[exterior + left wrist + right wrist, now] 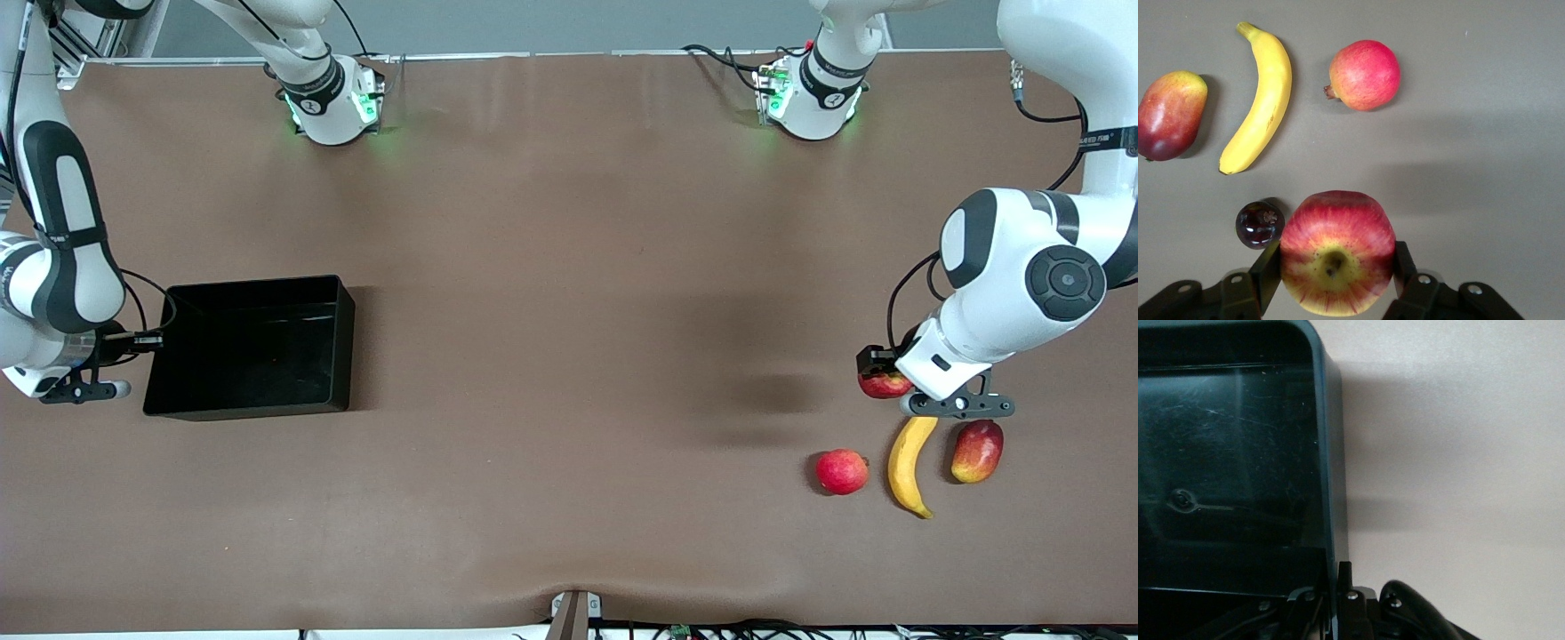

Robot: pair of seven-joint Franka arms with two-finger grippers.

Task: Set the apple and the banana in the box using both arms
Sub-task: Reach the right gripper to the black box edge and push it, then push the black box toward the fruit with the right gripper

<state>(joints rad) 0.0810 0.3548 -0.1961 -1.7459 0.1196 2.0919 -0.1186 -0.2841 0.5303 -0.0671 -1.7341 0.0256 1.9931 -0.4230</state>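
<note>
My left gripper (885, 378) is shut on the apple (883, 385), red with a yellow patch round the stem dimple, held well above the left arm's end of the table. In the left wrist view the apple (1337, 263) fills the gap between the fingers of my left gripper (1337, 268). The yellow banana (909, 462) lies on the table nearer the front camera than the apple, and also shows in the left wrist view (1258, 100). The black box (258, 283) stands at the right arm's end. My right gripper (153, 340) is shut on the box's end wall (1328, 467), one finger on each side of it (1336, 587).
A pinkish-red round fruit (841, 471) and a red-and-yellow mango (977, 451) flank the banana. A small dark plum (1259, 224) lies on the table well below the apple and the left gripper's finger. The box holds nothing that I can see. The brown mat spans the middle.
</note>
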